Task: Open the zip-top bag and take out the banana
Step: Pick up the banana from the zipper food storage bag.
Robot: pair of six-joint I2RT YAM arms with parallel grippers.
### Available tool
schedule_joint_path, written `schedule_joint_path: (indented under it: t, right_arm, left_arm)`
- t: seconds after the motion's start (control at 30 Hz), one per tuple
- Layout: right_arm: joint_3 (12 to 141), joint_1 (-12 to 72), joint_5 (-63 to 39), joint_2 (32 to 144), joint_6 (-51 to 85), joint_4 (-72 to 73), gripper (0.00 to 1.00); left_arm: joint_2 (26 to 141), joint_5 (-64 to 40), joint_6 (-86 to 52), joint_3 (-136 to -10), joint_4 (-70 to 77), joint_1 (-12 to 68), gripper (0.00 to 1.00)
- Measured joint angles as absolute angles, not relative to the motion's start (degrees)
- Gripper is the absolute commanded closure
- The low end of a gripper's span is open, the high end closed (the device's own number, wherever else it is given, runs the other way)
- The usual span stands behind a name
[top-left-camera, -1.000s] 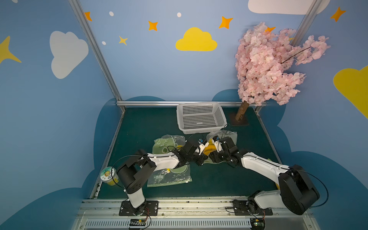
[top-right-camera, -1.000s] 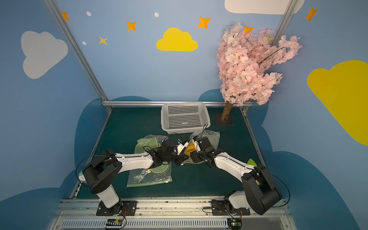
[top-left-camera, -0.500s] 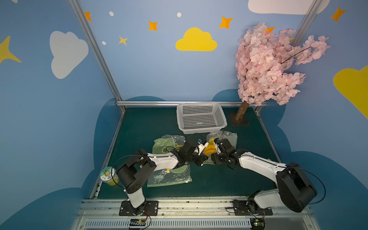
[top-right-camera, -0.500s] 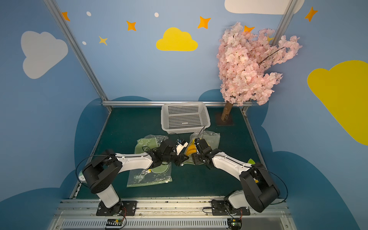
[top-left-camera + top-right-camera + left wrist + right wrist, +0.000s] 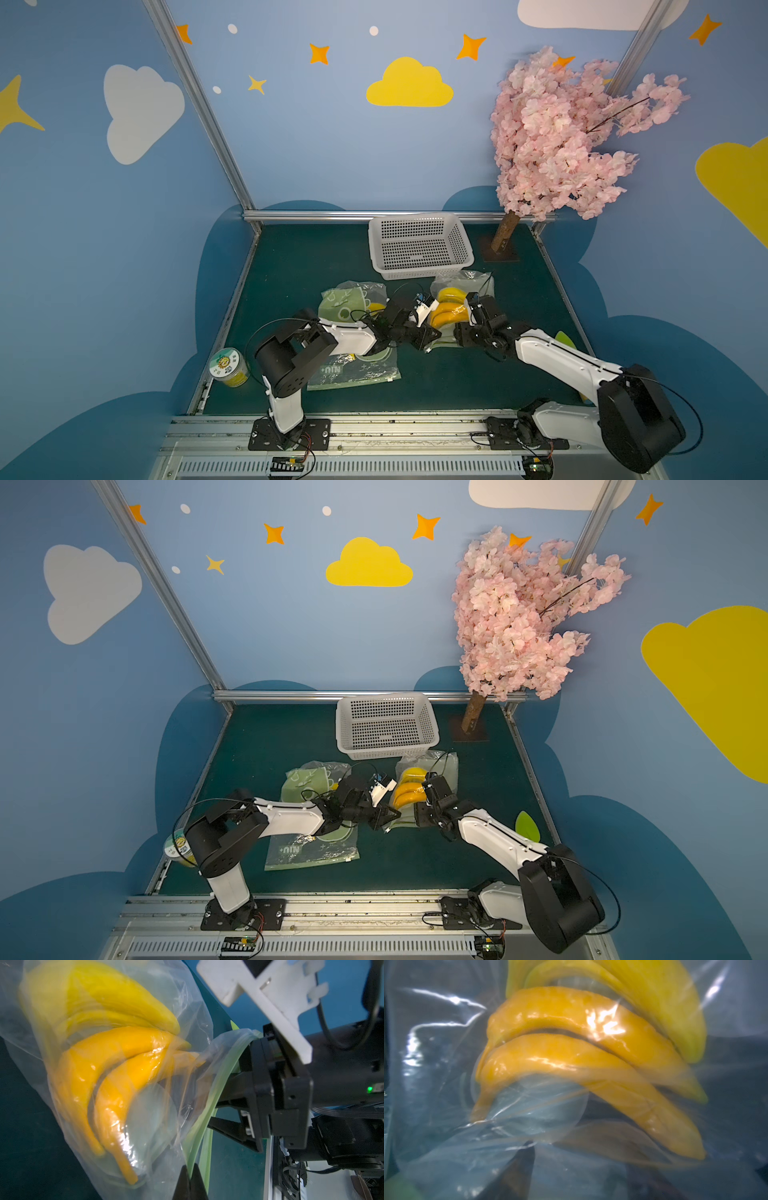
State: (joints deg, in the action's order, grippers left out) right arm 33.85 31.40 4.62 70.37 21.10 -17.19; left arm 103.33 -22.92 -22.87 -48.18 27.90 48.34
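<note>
— On the green table (image 5: 291, 270), where's the banana (image 5: 116, 1076)?
— Inside the clear zip-top bag (image 5: 187, 1001), between the grippers. Left gripper (image 5: 190, 1169) is clenched on the bag's green zip rim; right gripper (image 5: 207, 1105) is spread wide, straddling that rim, banana just beyond its fingers.

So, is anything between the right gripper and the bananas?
Yes: the zip-top bag; its clear film covers the bananas in the right wrist view. The right gripper sits open at the green zip rim that the left gripper pinches.
</note>
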Motion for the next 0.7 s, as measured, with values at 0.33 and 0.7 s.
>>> schedule_joint_path:
  t: [0.33,0.7]
  right_arm:
    - [29.36,39.51,2.57,68.53,34.72,-8.16,0.35]
    - [20.69,43.40,7.42,71.79,42.30,9.72,0.37]
  left_arm:
    - [103.13,-22.94,-22.28,-48.21,26.98,48.34,0.97]
    - [103.07,-22.70,-23.46,-48.21,27.27,48.27,0.97]
